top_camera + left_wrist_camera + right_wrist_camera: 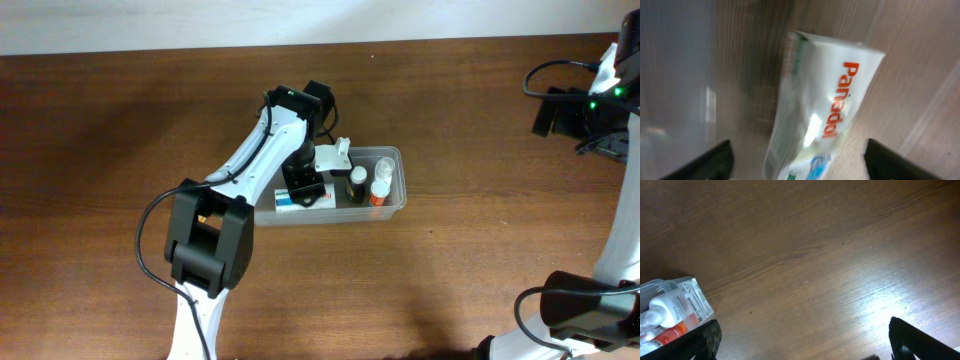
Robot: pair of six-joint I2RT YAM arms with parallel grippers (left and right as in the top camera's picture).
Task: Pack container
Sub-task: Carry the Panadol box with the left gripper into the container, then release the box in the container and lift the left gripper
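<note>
The white box (830, 100) says "Panadol" in red letters. It lies inside the container (395, 205), which sits near the middle of the table (100, 150). The left arm (250, 150) comes up from 7 o'clock and bends down into the tub. The left claw (800, 159) is wide open over the box and holds nothing. The right claw (810, 342), off at 3 o'clock, is wide open too and holds nothing.

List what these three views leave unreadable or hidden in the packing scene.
Overhead: the left gripper covers the container's left half.
Left wrist: the Panadol box is blurred; the bottom edge cuts it off.
Right wrist: the left edge cuts off the container; the bottles' labels are too small.
</note>
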